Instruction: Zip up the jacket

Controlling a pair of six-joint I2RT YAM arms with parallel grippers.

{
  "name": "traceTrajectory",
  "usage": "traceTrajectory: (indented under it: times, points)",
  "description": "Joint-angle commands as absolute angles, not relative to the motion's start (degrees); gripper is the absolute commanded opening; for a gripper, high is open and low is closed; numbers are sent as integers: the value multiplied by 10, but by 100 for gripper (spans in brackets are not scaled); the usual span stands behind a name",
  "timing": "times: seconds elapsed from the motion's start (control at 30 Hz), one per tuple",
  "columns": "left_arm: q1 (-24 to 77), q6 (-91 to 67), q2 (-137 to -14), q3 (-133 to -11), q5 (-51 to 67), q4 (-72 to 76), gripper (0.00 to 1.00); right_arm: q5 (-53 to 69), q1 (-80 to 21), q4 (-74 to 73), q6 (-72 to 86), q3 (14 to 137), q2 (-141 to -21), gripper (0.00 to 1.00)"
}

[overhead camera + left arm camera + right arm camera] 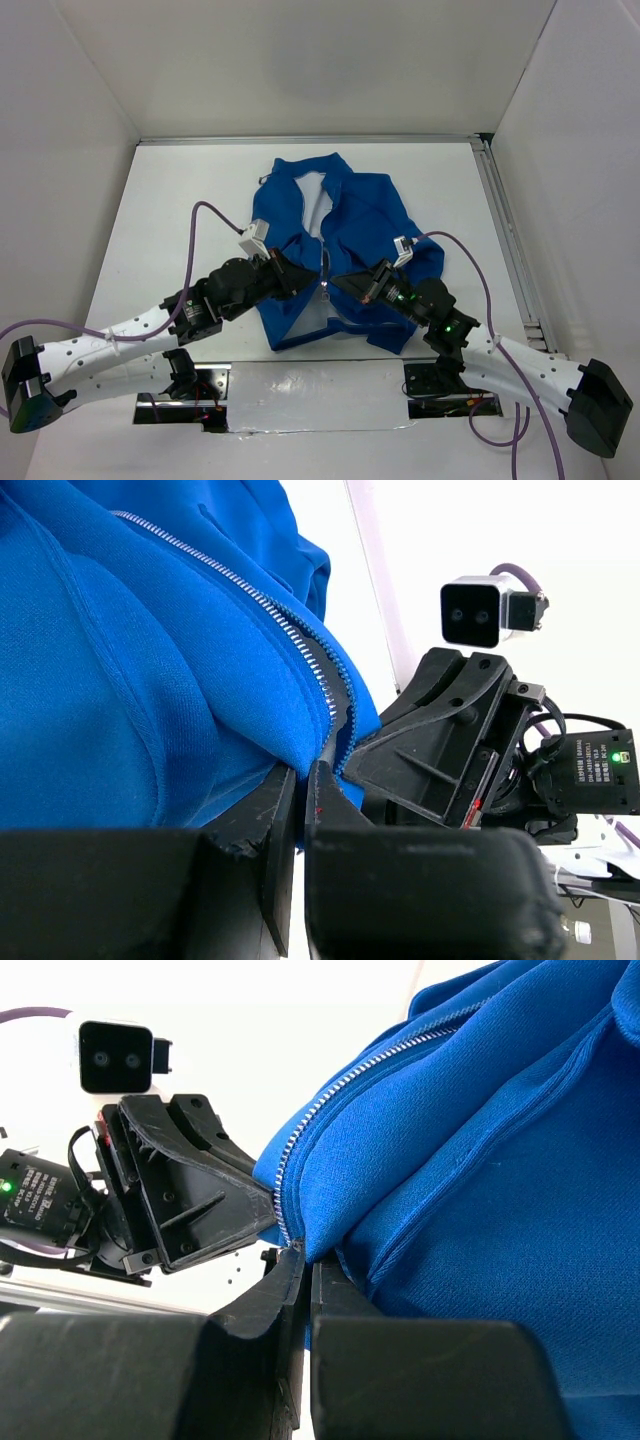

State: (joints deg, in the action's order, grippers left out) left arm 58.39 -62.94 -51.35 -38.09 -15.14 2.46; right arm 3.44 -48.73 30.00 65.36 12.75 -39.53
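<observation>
**Black fingertips shut on both front edges; closing scarcely begun**

Closest to the wrist cameras, the black left gripper is seen narrowed onto one front edge of the bright royal-blue soft fabric jacket, right at the lower end of its long silvery zipper. The black right gripper is likewise pinched tight on the opposite edge, and the two tips are set nearly touching. Each row of teeth is seen standing alone, so the halves are judged not yet joined. The slider can be made out, and the whole run up to the open collar is left to close. The jacket is spread, collar far, at the middle of a white table enclosed by plain white walls. A silvery foil strip is laid along the near edge.
</observation>
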Motion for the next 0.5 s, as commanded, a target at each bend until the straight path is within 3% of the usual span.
traceTrajectory:
  times: [0.0,0.47]
  points:
    - [588,-621,-501,-380,-148,54,0,32,-484,346,656,154,-387,0]
    - [589,-623,-495,-377,-147,58,0,37,-484,344,651,163,-406,0]
